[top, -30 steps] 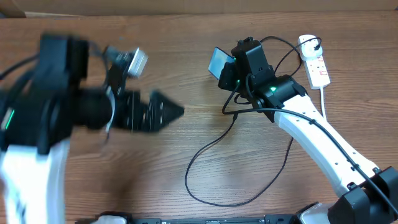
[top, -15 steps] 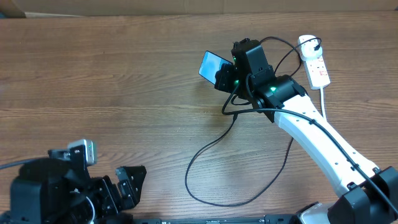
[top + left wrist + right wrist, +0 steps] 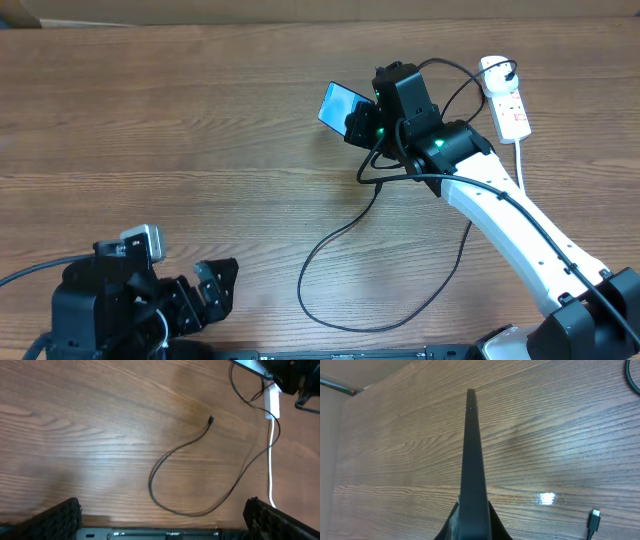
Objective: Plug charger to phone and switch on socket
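Observation:
My right gripper (image 3: 364,124) is shut on the phone (image 3: 339,103) and holds it above the table at the middle back, its blue lit screen tilted to the left. The right wrist view shows the phone (image 3: 472,455) edge-on, rising from between the fingers (image 3: 451,527). The charger (image 3: 335,235) is a thin black cable looping over the table; its connector tip (image 3: 593,521) lies free on the wood, also seen as the tip (image 3: 210,420) in the left wrist view. The white socket (image 3: 506,103) lies at the back right. My left gripper (image 3: 212,288) stands open and empty near the front left edge.
The socket's thick white cord (image 3: 270,460) runs down the right side toward the front edge. The right arm (image 3: 520,235) stretches diagonally over the right half of the table. A cardboard wall (image 3: 300,10) lines the far edge.
The left arm has swung from the back left of the table down to the front left edge. The right gripper has shifted the phone slightly left and turned it.

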`<action>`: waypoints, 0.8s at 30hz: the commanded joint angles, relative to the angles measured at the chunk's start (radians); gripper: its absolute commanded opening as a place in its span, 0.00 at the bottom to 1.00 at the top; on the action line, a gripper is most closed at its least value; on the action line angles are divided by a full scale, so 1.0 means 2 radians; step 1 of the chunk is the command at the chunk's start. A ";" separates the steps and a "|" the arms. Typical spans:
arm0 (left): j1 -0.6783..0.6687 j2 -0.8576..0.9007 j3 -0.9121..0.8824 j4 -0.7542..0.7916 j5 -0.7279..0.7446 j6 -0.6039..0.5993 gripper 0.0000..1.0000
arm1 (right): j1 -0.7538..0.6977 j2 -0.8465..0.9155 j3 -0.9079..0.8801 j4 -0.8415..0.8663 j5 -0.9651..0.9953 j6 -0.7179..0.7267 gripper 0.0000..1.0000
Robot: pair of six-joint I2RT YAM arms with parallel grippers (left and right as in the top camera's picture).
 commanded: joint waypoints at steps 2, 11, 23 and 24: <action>-0.003 -0.001 -0.023 0.031 -0.011 -0.010 1.00 | 0.001 -0.019 0.009 0.011 -0.005 0.015 0.04; -0.003 -0.005 -0.020 0.080 0.022 0.023 1.00 | 0.001 -0.019 0.009 0.010 -0.010 0.015 0.04; -0.003 -0.151 -0.020 0.069 0.016 0.058 1.00 | 0.001 -0.019 0.008 0.009 -0.010 0.015 0.04; -0.003 -0.168 -0.020 0.072 0.013 0.058 1.00 | 0.001 -0.019 0.008 0.009 -0.010 0.015 0.04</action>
